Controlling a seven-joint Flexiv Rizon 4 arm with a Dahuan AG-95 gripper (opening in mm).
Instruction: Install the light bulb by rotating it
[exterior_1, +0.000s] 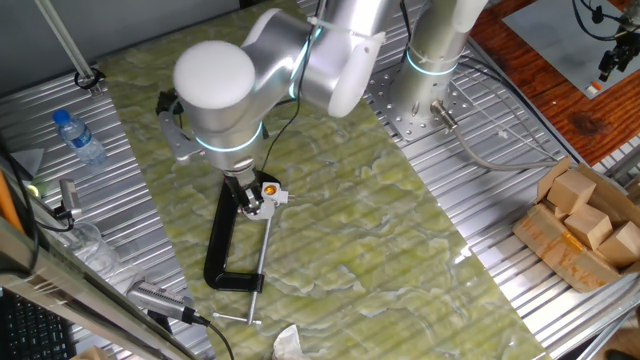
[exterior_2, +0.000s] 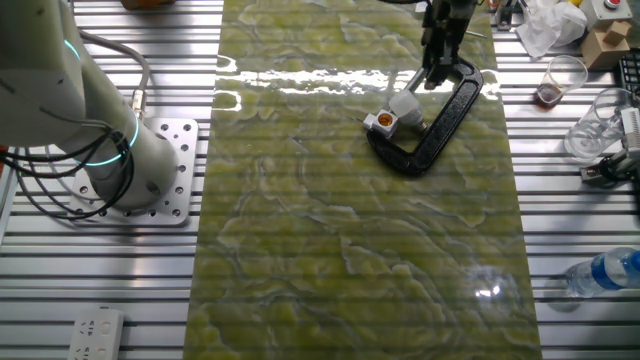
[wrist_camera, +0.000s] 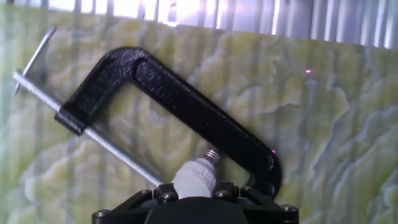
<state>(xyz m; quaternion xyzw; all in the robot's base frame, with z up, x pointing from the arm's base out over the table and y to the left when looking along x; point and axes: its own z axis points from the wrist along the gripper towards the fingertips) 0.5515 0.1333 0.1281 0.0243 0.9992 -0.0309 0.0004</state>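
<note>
My gripper (exterior_2: 428, 78) is above the light bulb (wrist_camera: 194, 178), a pale grey-white bulb whose threaded metal tip points away from the hand. In the other fixed view the light bulb (exterior_2: 406, 104) lies on the mat, just right of a small white square block with a yellow-orange centre (exterior_2: 383, 121); whether tip and block touch I cannot tell. The block (exterior_1: 270, 188) is held by the black C-clamp (exterior_1: 222, 250), which lies flat on the green mat. In the hand view the black C-clamp (wrist_camera: 180, 99) lies right behind the bulb's tip. My gripper (exterior_1: 246, 196) hides the bulb in one fixed view.
The clamp's long screw rod (wrist_camera: 93, 134) runs left of the bulb. A water bottle (exterior_1: 78, 137) and a plastic cup (exterior_2: 565, 76) stand off the mat. A cardboard box of wooden blocks (exterior_1: 580, 225) sits at the right. The arm's base (exterior_2: 150, 170) is bolted beside the mat.
</note>
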